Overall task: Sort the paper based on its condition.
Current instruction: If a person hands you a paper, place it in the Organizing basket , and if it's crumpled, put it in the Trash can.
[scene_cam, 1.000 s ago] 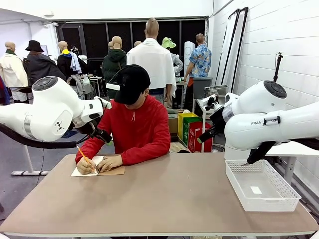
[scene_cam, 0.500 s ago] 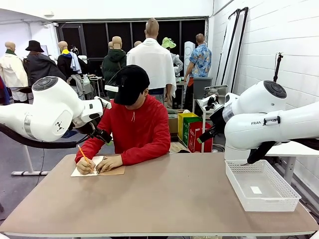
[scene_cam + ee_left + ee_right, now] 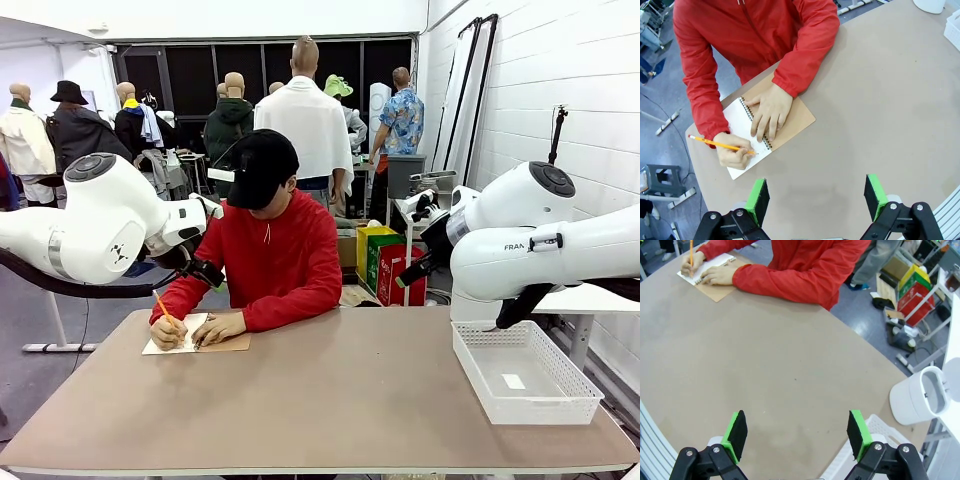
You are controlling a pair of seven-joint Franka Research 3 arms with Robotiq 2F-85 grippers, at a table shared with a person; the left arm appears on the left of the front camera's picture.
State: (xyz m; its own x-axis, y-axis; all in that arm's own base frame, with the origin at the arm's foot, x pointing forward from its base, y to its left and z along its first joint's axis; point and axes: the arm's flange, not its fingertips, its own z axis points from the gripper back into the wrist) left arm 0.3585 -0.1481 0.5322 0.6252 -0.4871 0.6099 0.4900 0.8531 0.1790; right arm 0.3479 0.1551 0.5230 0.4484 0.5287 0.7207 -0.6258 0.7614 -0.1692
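Green pads on 2 black fingers mark the left gripper (image 3: 816, 189), jaws spread wide with nothing between them, hanging above the bare tan tabletop (image 3: 880, 110) just beside the person's work spot. Item 2, the right gripper (image 3: 797, 431), same build, jaws likewise wide apart and empty, hangs over the tabletop near its right end, with the corner of a white mesh basket (image 3: 879, 429) showing past its finger. In the front view that basket (image 3: 497, 398) stands at the right near corner of the tabletop, with 1 small white slip (image 3: 513, 381) lying flat on its floor. Outward from the left gripper lies the paper page (image 3: 739, 131), white, bound by a wire spiral into an open notebook whose brown card cover (image 3: 795, 117) is spread flat beside it; the notebook sits at the far left corner of the tabletop, in front of a seated person in a red jacket (image 3: 275, 262). 1 hand (image 3: 735, 155) rests on the near part of the page and grips an orange pencil (image 3: 715, 144), tip down on the sheet. The other hand (image 3: 770, 112) lies flat across the spiral, fingers spread over both page and cover. Notebook and basket are well apart, with open tabletop between them.
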